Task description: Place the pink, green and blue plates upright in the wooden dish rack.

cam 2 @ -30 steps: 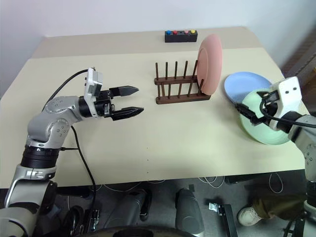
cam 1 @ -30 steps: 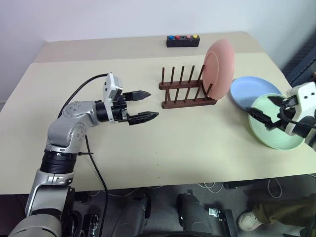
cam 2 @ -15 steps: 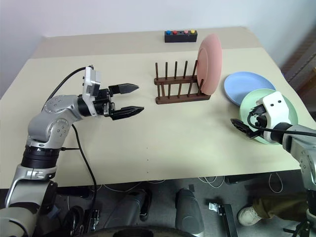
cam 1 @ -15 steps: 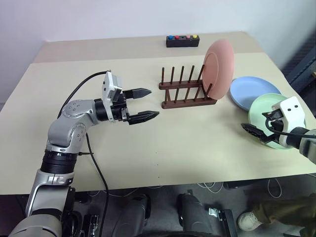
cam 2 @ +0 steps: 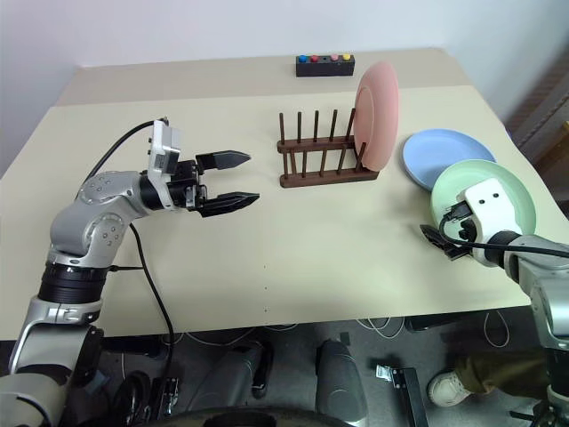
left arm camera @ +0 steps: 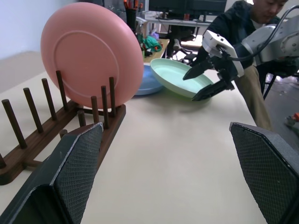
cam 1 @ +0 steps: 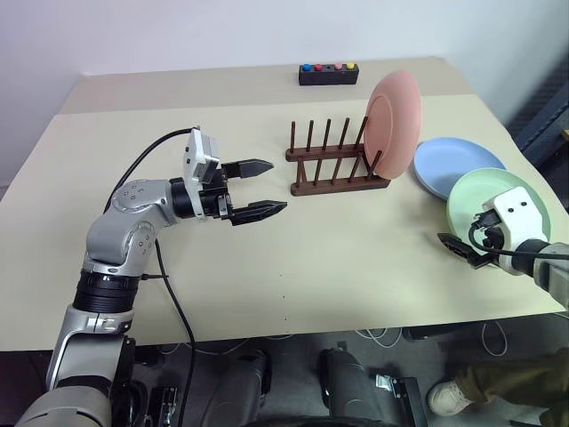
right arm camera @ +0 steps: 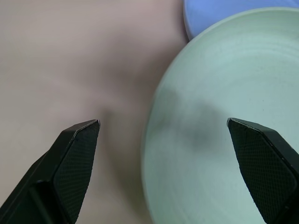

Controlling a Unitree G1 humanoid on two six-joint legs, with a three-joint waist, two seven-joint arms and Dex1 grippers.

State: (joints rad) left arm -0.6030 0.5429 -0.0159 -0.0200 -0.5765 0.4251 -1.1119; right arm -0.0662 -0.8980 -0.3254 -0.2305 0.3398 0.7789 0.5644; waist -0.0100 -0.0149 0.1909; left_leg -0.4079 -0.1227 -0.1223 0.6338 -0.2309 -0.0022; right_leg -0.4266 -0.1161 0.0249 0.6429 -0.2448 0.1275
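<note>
The pink plate (cam 1: 394,124) stands upright at the right end of the wooden dish rack (cam 1: 338,165). To the rack's right, the blue plate (cam 1: 455,165) lies flat on the table. The green plate (cam 1: 489,200) lies tilted, overlapping the blue plate's near edge. My right gripper (cam 1: 460,249) is open, low at the green plate's near-left rim. In the right wrist view that rim (right arm camera: 154,140) lies between the two fingers (right arm camera: 70,163). My left gripper (cam 1: 267,189) hovers open and empty to the left of the rack, pointing at it.
A black box with coloured buttons (cam 1: 329,73) sits at the back of the table. The table's right edge runs close by the green plate. A black cable (cam 1: 169,294) hangs from my left arm. A person (left arm camera: 243,28) sits beyond the table's right side.
My right gripper has come down from over the green plate to its near-left rim, low to the table. The left gripper and the plates have not moved.
</note>
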